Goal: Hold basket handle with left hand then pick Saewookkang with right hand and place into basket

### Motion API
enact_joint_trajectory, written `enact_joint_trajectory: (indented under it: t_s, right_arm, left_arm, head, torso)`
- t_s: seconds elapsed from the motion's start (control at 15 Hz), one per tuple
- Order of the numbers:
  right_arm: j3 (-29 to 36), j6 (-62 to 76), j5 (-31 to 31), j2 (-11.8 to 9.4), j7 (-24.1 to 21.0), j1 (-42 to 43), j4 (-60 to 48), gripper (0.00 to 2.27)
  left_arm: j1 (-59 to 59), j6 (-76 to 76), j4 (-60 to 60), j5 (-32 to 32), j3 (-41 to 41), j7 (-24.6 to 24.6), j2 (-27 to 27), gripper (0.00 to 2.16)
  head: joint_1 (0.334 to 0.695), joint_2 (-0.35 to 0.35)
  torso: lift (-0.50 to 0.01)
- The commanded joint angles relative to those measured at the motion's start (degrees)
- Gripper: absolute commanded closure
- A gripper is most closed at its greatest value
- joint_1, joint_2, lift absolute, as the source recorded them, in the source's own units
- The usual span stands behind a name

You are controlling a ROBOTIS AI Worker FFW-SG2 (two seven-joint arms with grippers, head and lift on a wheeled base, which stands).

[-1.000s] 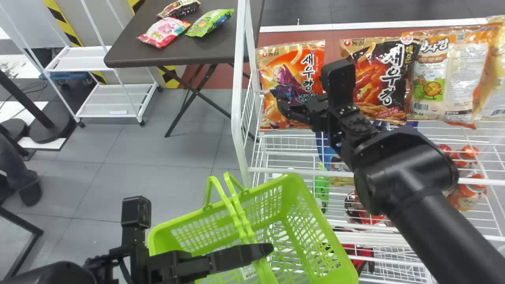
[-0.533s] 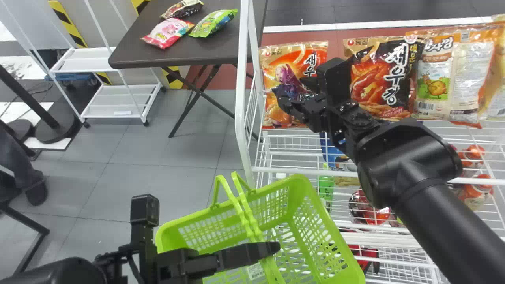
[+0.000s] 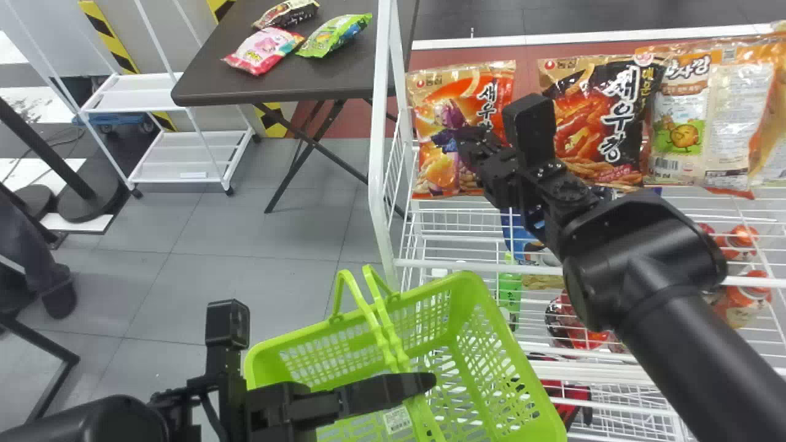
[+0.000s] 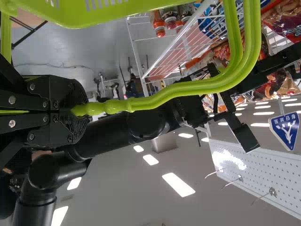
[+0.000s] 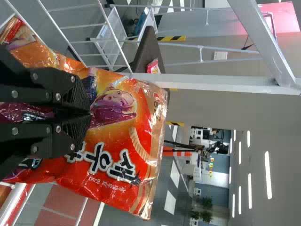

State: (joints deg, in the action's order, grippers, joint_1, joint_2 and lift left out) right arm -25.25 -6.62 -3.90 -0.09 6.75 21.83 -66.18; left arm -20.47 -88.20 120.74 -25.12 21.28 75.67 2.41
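Observation:
In the head view my left gripper [image 3: 427, 383] is at the green basket [image 3: 362, 320], over its handles [image 3: 382, 334]. The left wrist view has this gripper [image 4: 77, 110] shut on the green handle [image 4: 188, 88]. My right gripper [image 3: 470, 140] is at the front of the orange Saewookkang bag [image 3: 436, 101], which stands upright on the rack's top shelf. From the right wrist, the gripper [image 5: 89, 113] is closed on the bag [image 5: 117, 155], whose front creases at the fingertips. The fingers hide part of the printed figure.
Right of the orange bag stand a black Saewookkang bag [image 3: 589, 116] and a potato snack bag [image 3: 675, 132]. The rack's white side frame [image 3: 377, 184] rises left of the orange bag. Lower shelves hold bottles and packets. A dark table [image 3: 202, 80] with three snack bags is behind.
My right gripper's fingers have come together on the orange bag, and its tip has moved slightly right. The bag has tilted a little. The whole head view has shifted slightly, the basket and left gripper with it.

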Motion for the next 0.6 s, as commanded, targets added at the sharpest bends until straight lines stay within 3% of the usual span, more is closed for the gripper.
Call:
enact_joint_trajectory:
  t_s: [0.0,0.53]
  right_arm:
    - [1.3,-4.4,1.8,0.1,-0.1,-4.3,-7.8,2.25]
    - [4.6,-21.3,10.1,0.1,-0.6,-16.8,-34.1,2.25]
  left_arm:
    - [0.2,-1.8,-0.4,0.0,0.3,0.0,0.2,2.16]
    - [2.4,-1.8,-2.7,0.2,-0.1,-0.3,0.3,2.16]
  head:
    - [0.695,0.163]
    - [0.695,0.156]
  torso:
    - [-0.013]
    - [-0.013]
